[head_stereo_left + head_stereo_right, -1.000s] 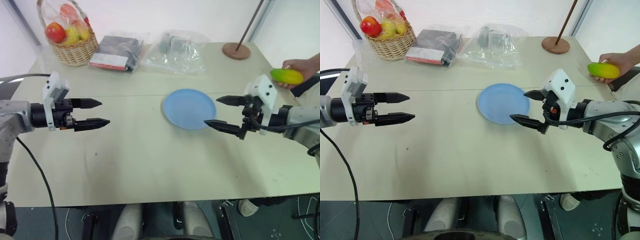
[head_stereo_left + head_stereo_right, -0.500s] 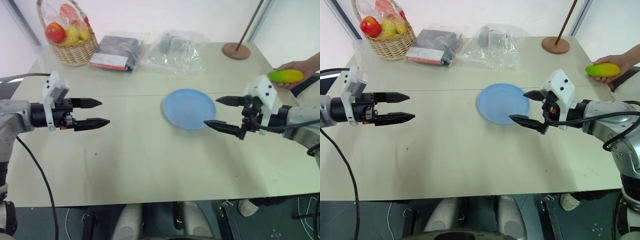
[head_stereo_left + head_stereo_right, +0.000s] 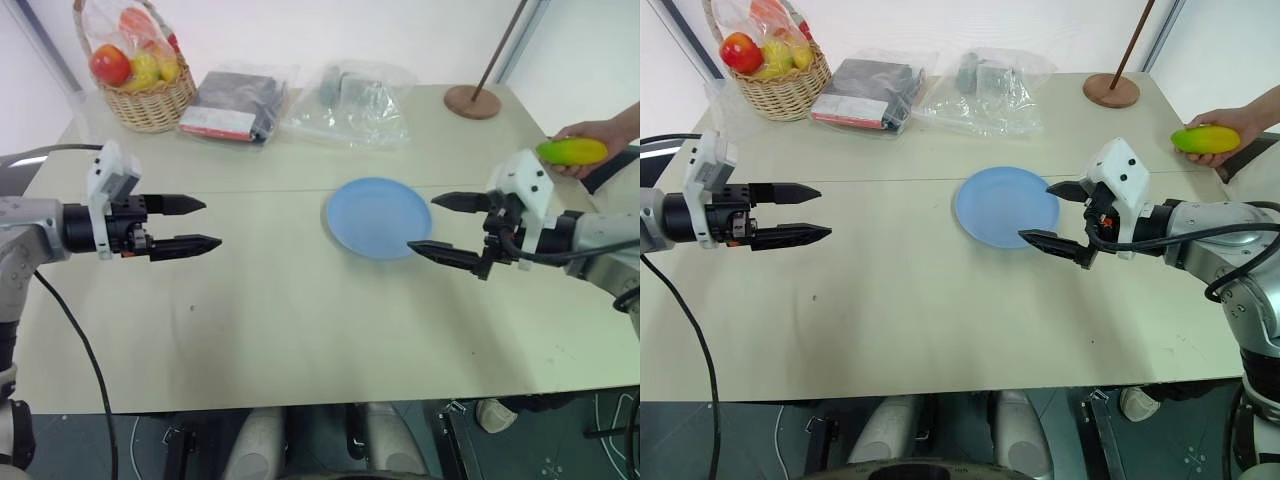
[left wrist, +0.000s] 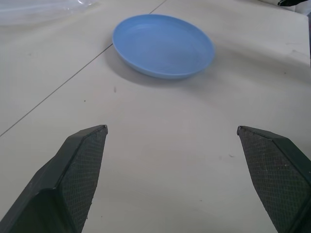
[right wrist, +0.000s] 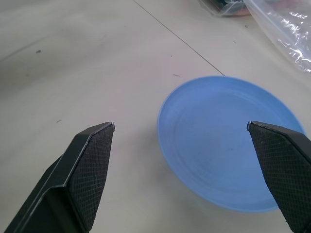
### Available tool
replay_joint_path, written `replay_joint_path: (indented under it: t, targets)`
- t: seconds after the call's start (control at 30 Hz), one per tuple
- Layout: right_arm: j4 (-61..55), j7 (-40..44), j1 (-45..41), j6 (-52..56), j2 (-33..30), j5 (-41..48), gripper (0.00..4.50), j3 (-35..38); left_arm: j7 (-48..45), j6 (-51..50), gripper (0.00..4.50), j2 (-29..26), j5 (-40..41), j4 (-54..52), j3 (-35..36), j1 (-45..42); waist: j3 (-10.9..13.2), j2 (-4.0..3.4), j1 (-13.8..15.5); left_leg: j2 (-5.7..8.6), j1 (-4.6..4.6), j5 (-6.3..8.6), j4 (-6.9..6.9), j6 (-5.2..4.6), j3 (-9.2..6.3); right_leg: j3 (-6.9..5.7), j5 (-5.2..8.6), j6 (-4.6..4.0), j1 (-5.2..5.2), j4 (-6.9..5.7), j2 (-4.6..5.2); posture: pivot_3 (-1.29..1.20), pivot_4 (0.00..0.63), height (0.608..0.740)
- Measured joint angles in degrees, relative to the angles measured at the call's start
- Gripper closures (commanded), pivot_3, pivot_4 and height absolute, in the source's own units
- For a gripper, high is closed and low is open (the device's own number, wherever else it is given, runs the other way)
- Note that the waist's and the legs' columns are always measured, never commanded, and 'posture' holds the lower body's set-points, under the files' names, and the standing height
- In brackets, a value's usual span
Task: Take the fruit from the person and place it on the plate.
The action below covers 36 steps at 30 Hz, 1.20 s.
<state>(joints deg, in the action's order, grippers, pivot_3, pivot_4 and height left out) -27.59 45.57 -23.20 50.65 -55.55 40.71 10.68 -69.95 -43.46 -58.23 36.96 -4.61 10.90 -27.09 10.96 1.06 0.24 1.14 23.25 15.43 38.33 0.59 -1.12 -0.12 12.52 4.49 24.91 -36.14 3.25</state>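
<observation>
Two black-fingered grippers, left [image 3: 200, 224] and right [image 3: 440, 226], gaped empty; the person's bare hand [image 3: 597, 133] held the oval green-yellow mango [image 3: 572, 151] crosswise behind the nearer right one.

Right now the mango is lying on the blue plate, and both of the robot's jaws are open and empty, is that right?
Not quite. The mango is in the person's hand off the table's right edge, as the right eye view shows; the blue plate has nothing on it. The rest holds: the left gripper and right gripper both have open, empty jaws.
</observation>
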Motion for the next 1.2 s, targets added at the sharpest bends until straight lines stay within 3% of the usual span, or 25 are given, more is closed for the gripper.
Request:
replay_joint_path:
  t: [0.53,0.8,1.2]
  targets:
    - [0.3,-2.5,-0.1,-0.3,1.5,0.1,0.00,-0.1,0.8,0.1,0.02,1.0,0.0,0.0,-0.1,-0.4,0.0,0.00,0.0,0.00,0.00,0.00,0.00,0.00,0.00,0.00,0.00,0.00,0.00,0.00,0.00,0.00,0.150,0.740]
    - [1.4,-7.1,-5.6,0.4,5.8,0.3,0.00,-0.6,1.8,0.3,0.02,2.4,-0.1,0.2,-0.5,-1.9,0.0,0.00,0.0,0.00,0.00,0.00,0.00,0.00,-0.01,0.00,0.00,0.00,0.00,0.00,0.00,0.00,0.150,0.740]
    - [12.2,-18.4,-27.5,11.3,22.2,5.6,0.00,-3.1,2.9,0.2,0.02,3.8,-0.1,1.3,-1.1,-3.5,0.0,-0.01,-1.0,0.02,0.00,0.00,-0.05,0.00,-0.04,0.00,-0.01,0.00,0.05,-0.09,0.02,0.00,0.150,0.740]
